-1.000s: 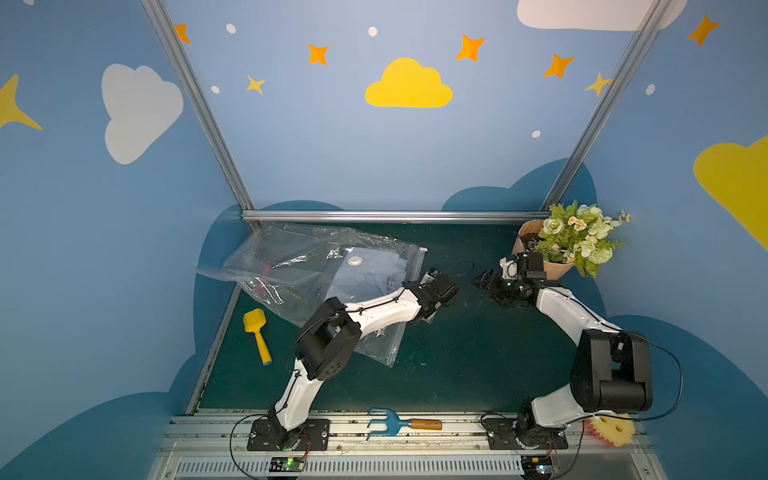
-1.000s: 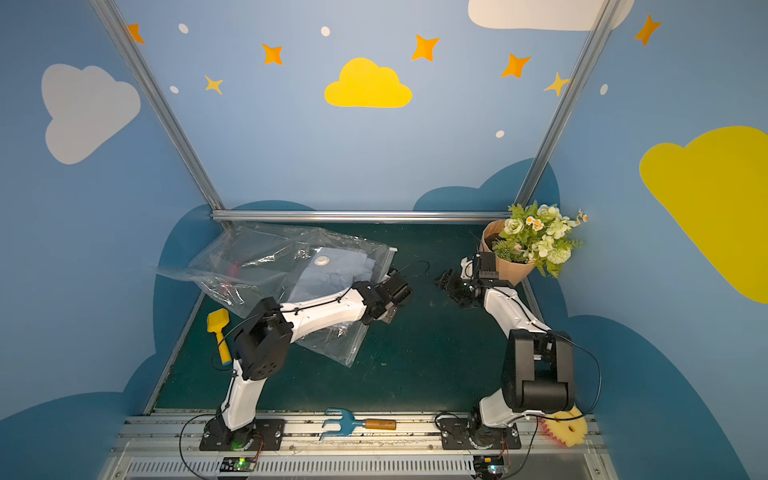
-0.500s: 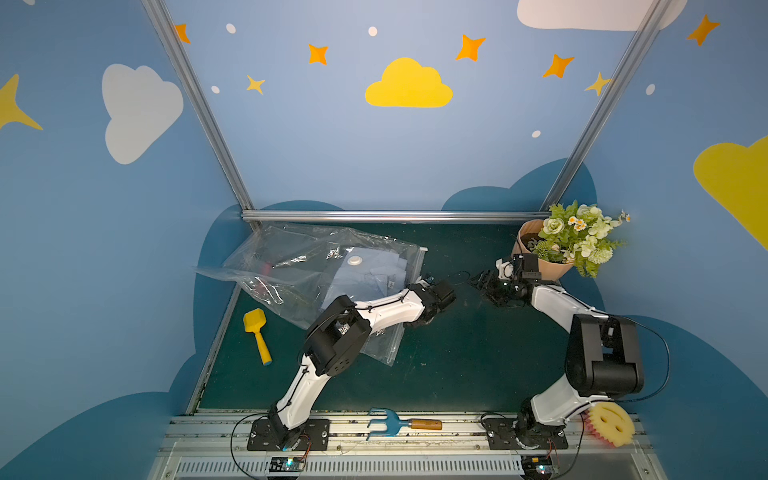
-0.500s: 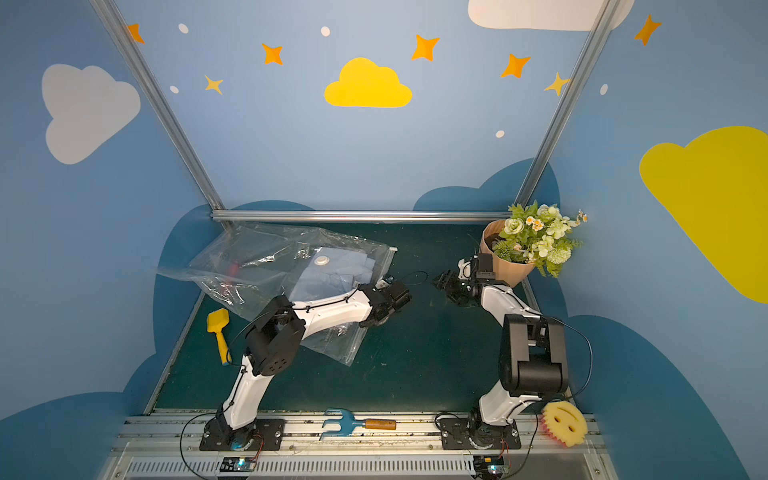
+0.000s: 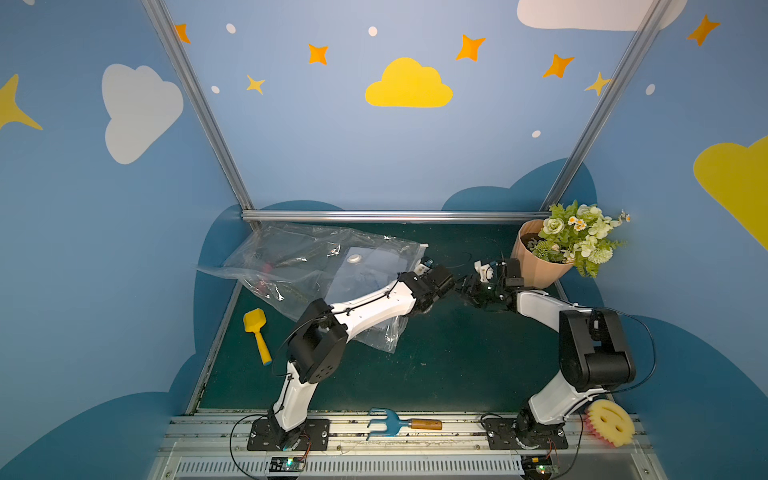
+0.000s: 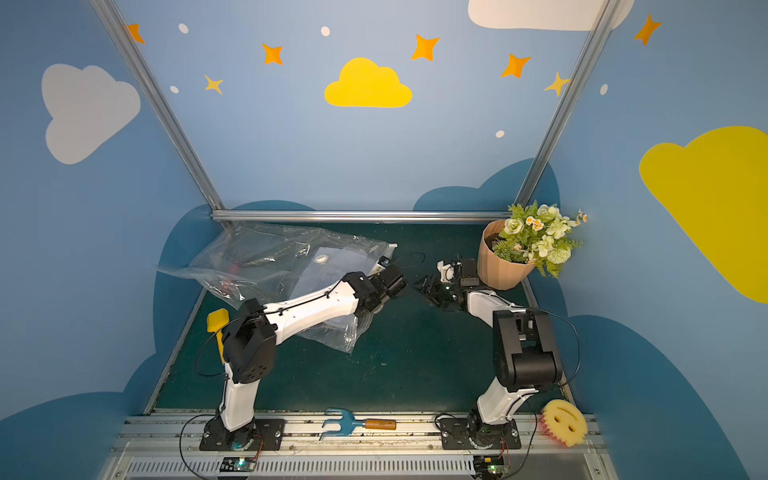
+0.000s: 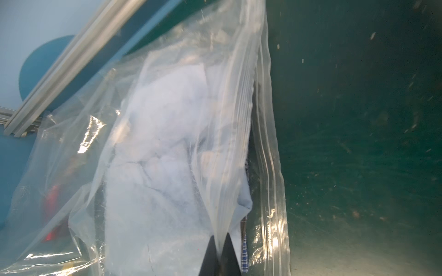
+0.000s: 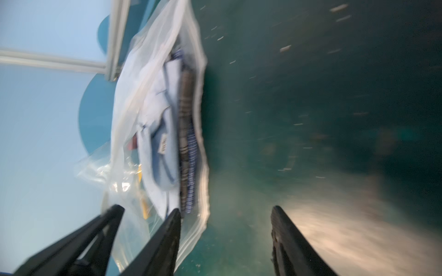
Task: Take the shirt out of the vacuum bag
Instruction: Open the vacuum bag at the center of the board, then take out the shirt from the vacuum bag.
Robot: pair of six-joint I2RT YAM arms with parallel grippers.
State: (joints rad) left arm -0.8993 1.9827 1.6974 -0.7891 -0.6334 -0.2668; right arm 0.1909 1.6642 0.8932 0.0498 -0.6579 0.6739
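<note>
So the left claw [image 7: 219, 241] is clamped shut on just the top film of the vacuum bag [image 5: 299, 266] by its zip edge, and the right claw [image 8: 223, 215] is open w/ nothing in it, right at the bag mouth. The pale blue shirt [image 7: 162, 143] sits inside the bag, at the back-left of the table [image 5: 457, 353]. Imo that slick film could slip out & close the mouth, or the right claw nips plastic not shirt & the unpinned bag just drags along.
</note>
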